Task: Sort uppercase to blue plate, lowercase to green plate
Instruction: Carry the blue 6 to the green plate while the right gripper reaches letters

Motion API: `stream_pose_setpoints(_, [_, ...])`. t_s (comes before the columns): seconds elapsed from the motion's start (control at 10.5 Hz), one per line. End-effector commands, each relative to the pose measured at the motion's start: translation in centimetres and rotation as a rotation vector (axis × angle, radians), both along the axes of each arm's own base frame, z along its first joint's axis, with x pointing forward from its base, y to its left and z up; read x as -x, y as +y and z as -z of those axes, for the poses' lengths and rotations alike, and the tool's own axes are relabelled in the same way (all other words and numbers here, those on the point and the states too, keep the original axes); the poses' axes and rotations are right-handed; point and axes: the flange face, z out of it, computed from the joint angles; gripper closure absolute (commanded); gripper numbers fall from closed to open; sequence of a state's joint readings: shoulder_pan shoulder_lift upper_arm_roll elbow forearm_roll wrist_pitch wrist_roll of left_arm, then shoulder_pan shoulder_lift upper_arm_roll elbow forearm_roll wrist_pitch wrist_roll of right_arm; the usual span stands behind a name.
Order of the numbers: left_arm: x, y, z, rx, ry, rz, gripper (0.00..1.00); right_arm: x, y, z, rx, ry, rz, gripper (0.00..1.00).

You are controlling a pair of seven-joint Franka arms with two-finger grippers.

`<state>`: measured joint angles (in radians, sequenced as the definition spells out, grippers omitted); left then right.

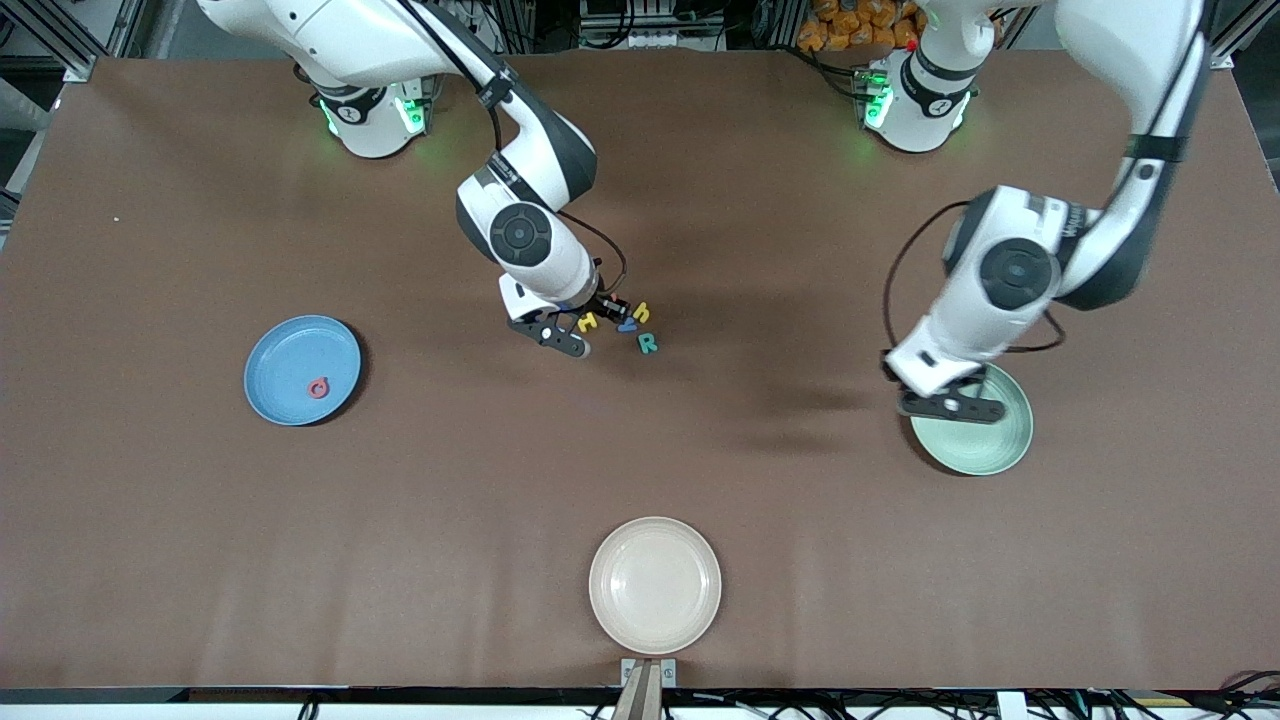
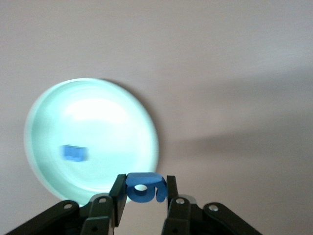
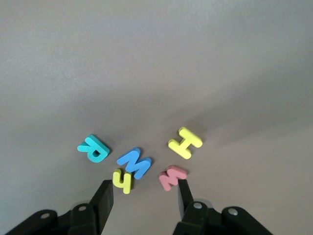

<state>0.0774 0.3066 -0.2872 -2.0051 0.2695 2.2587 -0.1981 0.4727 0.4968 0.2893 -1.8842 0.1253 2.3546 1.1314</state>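
**Small foam letters, light and easy to nudge**

We judge these letters to be very light, slightly squashy foam: they should give a little under a pinch and slide or flip at the slightest bump, so we would take each one across its flat thickness or across a narrow stroke, coming straight down over it. They look thick-cut, matte and brightly coloured.

The blue g (image 2: 143,188) is pinched between the fingers of the left gripper (image 2: 143,192), held by its outer edges over the rim of the green plate (image 2: 49,117), a pale mint round dish at the left arm's end of the tabletop. A blue m (image 2: 74,152) already lies inside that plate.

In the middle of the tabletop (image 1: 800,560) sits the remaining cluster: teal R (image 3: 94,148), blue W (image 3: 134,162), yellow h (image 3: 122,180), red w (image 3: 172,177) and yellow H (image 3: 185,142). They lie close together, the yellow h just touching the blue W, so a grab at one risks shifting its neighbour. The right gripper (image 3: 142,193) hovers low over this group with its fingers spread apart and empty, one finger close beside the red w.

The red Q (image 1: 318,387) lies flat in the blue plate (image 1: 280,345), at the right arm's end. A cream plate (image 1: 655,585) nearest the front camera holds nothing.
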Motion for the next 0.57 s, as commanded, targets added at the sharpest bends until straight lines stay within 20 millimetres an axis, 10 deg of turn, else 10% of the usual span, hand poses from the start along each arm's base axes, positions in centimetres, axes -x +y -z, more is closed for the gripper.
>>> stream_pose_setpoints(0.0, [0.1, 4.1, 1.5, 0.013, 0.052, -0.006, 1.00, 1.1, 0.6, 0.4, 0.051, -0.059, 0.052, 0.38])
stream_pose_setpoints(0.29, [0.0, 5.8, 3.7, 0.025, 0.087, -0.055, 0.12, 1.2, 1.3, 2.5, 0.094, -0.127, 0.041, 0.40])
stream_pose_setpoints(0.48, [-0.4, 6.3, 2.4, 0.022, 0.061, -0.064, 0.00, 1.0, 1.8, 3.7, 0.065, -0.141, 0.044, 0.39])
